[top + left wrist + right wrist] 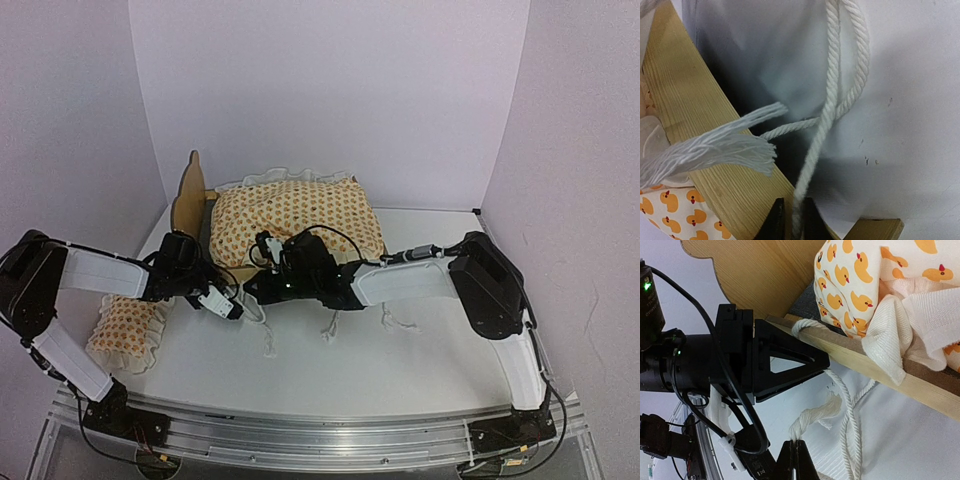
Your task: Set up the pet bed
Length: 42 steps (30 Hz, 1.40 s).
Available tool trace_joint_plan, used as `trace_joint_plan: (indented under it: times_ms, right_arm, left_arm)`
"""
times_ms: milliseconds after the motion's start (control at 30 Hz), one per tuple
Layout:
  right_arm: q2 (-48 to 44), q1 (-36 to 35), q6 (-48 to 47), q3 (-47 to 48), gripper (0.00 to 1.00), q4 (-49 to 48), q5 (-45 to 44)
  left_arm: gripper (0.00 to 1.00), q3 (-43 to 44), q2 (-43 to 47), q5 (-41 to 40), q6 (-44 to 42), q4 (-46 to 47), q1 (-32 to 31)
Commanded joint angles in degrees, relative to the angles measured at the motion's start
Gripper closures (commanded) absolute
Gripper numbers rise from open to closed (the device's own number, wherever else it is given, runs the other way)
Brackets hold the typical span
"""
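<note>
- A cream cushion (295, 215) printed with orange ducks lies on the bed, covering its base. Its ruffled edge spills over the near rail.
- A small matching pillow (125, 325) sits on the white table (330, 370) at about 8 o'clock, under the left forearm and well apart from the bed.
- Several white ties (330, 328) trail off the cushion's near edge onto the table toward 6 o'clock.
- In the right wrist view a twisted white cord (850, 405) loops over the side rail (880, 371) and drops to the table. The left arm's black wrist body fills the 9 o'clock side of that view.
- The left arm reaches from its base at 7 o'clock, elbow out to 9 o'clock, forearm pointing in toward the bed's near corner.
- The left gripper (794, 225) has its jaws drawn in tight, with one strand of the cord clamped between them.
- The right arm rises from 5 o'clock, bends at 3 o'clock and stretches across to meet the left at the same corner.
- The right gripper (796, 460) is fully closed, pinching the frayed end (812, 419) of a cord.
- The pet bed (190, 195) stands at about 11 o'clock on the table. It is pale plywood, with its tall scalloped headboard (765, 265) at the 9 o'clock end.
</note>
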State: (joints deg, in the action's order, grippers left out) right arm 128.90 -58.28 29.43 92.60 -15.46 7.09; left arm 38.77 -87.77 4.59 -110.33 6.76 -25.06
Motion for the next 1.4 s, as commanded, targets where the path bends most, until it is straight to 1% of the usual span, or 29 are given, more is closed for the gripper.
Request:
trace_joint_plan:
  times_ms: [0, 67, 133, 200, 233, 333, 533, 733, 900, 1100, 1300, 1367]
  right_arm:
    - [1.6, -0.3, -0.6, 2.7, 1.0, -2.0, 0.7]
    - [2.3, -0.3, -0.9, 3.5, 1.0, -2.0, 0.9]
    - [3.4, -0.3, -1.6, 5.0, 1.0, -2.0, 1.2]
    - [4.6, -0.1, -2.6, 7.3, 1.0, -2.0, 1.3]
    - [5.2, 0.0, -2.9, 8.5, 1.0, -2.0, 1.4]
    - [8.1, 0.4, -3.1, 12.7, 1.0, -1.9, 2.3]
    - [12.3, 0.8, -2.8, 18.5, 1.0, -1.6, 1.7]
    - [10.8, 1.2, -4.7, 18.8, 1.0, -1.5, -2.2]
    - [15.0, 1.1, -1.8, 21.1, 1.0, -1.0, 2.7]
    - [17.8, 1.0, -4.2, 23.2, 1.0, -0.9, 9.2]
    - [19.0, 0.1, -5.3, 22.0, 1.0, -3.3, 21.8]
    - [20.2, -0.3, -4.9, 22.8, 1.0, -3.5, 22.3]
  left_arm:
    - [1.0, 3.0, 0.1, -1.9, 3.7, 2.3, 0.3]
    - [1.0, 5.2, 2.0, -0.6, 6.6, -3.1, 0.3]
    - [1.0, 8.0, 4.2, 1.6, 10.0, -12.5, 0.4]
    - [1.0, 9.7, 6.4, 3.7, 11.7, -19.1, 0.3]
    - [1.0, 9.9, 7.5, 4.4, 11.8, -21.8, 0.4]
    - [1.0, 9.3, 9.9, 5.6, 12.1, -25.4, 0.4]
    - [1.0, 8.8, 11.3, 5.9, 12.3, -28.2, 0.4]
    - [1.0, 9.6, 12.0, 7.2, 13.0, -31.9, 0.3]
    - [1.0, 14.9, 11.8, 13.7, 17.9, -36.8, 0.3]
    - [1.0, 15.6, 10.8, 12.7, 20.4, -35.8, 0.4]
    - [1.0, 15.5, 10.0, 12.7, 21.9, -34.9, 0.4]
    - [1.0, 14.9, 9.9, 13.0, 22.1, -35.0, 0.4]
